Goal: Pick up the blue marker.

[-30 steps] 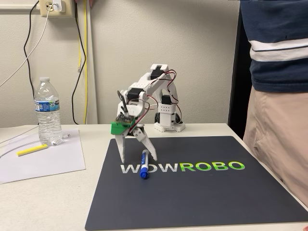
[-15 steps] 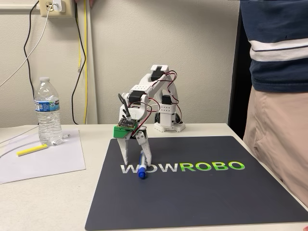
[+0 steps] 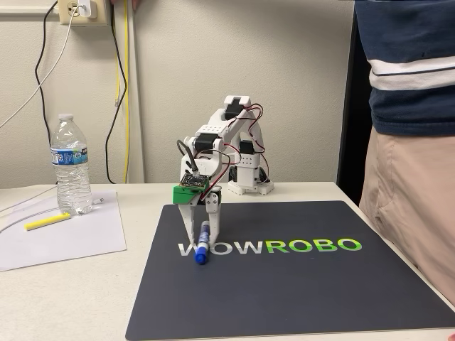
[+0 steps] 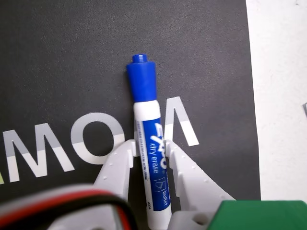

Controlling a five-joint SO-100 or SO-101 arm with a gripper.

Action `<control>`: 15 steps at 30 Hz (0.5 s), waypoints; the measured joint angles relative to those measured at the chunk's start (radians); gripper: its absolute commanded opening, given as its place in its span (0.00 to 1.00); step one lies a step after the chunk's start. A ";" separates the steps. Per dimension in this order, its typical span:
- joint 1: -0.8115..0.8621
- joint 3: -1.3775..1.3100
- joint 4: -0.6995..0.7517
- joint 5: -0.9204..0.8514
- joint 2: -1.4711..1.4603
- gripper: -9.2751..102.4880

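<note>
blue marker (image 4: 151,148), white barrel, on mat

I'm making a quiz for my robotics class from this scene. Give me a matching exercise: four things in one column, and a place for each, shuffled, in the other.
1. marker
2. bottle
3. highlighter
4. person

A. lying on white paper
B. between the end effector's fingers
C. standing at the fixed view's right edge
D. upright by the paper's far edge

Pairs: 1-B, 2-D, 3-A, 4-C

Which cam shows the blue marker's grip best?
Wrist view: the blue marker runs up the frame, barrel between the gripper fingers, label legible. Fixed view shows the marker small, upper part hidden by the gripper.
</note>
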 measured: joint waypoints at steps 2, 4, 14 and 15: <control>-0.002 0.000 0.000 0.002 0.000 0.17; -0.002 0.000 0.000 0.002 0.000 0.15; -0.003 0.000 0.000 0.005 0.000 0.14; -0.003 0.000 0.000 0.005 0.000 0.14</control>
